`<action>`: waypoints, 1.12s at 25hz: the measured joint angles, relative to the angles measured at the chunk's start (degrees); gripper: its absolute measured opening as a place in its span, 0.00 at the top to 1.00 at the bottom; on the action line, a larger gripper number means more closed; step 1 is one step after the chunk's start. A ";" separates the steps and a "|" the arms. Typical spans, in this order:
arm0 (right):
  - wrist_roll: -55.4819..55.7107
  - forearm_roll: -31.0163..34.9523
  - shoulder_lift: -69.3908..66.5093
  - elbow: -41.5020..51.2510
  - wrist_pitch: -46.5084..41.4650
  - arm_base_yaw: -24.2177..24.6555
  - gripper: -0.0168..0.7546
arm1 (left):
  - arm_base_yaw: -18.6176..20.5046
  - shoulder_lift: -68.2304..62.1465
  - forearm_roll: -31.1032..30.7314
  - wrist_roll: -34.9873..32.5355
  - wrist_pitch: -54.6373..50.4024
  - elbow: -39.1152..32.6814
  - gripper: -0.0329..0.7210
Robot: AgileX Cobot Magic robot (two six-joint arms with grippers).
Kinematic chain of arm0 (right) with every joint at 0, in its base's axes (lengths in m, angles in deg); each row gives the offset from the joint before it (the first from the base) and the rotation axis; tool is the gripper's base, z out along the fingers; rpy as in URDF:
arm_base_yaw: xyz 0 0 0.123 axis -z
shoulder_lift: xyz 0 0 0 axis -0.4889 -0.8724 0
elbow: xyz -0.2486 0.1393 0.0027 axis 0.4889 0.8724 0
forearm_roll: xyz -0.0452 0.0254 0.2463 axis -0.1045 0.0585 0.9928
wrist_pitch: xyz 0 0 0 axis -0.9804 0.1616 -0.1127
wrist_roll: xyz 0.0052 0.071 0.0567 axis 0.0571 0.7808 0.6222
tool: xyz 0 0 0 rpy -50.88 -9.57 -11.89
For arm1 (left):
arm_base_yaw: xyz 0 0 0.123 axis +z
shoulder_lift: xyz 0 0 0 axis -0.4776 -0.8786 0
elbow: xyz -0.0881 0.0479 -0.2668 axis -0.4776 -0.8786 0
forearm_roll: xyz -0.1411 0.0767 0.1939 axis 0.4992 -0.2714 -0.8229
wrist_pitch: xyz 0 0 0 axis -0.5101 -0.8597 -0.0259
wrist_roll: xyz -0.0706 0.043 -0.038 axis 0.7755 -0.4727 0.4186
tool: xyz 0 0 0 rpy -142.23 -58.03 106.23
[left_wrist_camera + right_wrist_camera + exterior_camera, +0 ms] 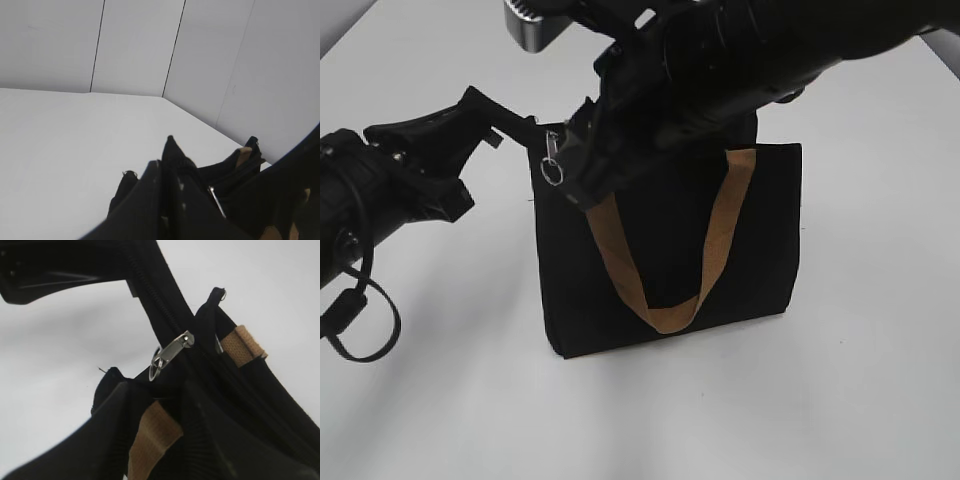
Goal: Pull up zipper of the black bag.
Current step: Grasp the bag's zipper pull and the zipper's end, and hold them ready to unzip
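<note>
Exterior view: the black bag (670, 250) stands upright near the middle of the white tabletop (860, 380), its tan handle (665, 310) hanging down the front. The left gripper (515, 130) reaches in from the tabletop's left edge and meets the bag's top left corner; its fingers seem clenched on the fabric there, though the contact is small and dark. The right gripper (575, 170) comes down from above at the same end, and the silvery pull tab (552, 160) of the zipper dangles just beside it. Whether these fingers reach around the tab or only the fabric next to it cannot be told here.

Left wrist view: black fabric rises in a peak between the left fingers (150, 200), which fits a grasp on the bag's corner. A thin metal piece (217, 201) shows close by. If this hold is shallow, a pull along the zipper could drag the corner free and let the bag tip or slide.

Right wrist view: the tab (170, 354) hangs loose beside the zipper (160, 305) teeth, above the right fingers (120, 430), which look partly open, with the bag's edge and strap rather than the tab between them. The likely fault: the arm pulls and the slider stays, bunching cloth instead.
</note>
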 joint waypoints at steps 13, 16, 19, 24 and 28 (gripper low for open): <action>-0.69 3.14 -0.60 -0.10 1.80 0.00 0.65 | 0.00 0.85 -2.23 -0.11 -0.71 3.15 0.95; -2.12 3.20 -2.32 -0.10 1.86 0.00 0.65 | 0.00 1.58 -2.35 -0.11 -0.88 3.19 0.95; -2.79 3.20 -3.32 -0.10 1.92 0.00 0.65 | 0.00 2.17 -2.35 -0.11 -1.01 3.19 0.95; -3.11 3.20 -3.38 -0.10 3.41 0.00 0.70 | 0.00 2.43 -2.52 -0.11 -1.07 3.19 0.95; -3.11 3.20 -3.45 -0.10 6.25 0.00 0.76 | 0.00 2.43 -3.18 -0.15 -1.07 3.19 0.95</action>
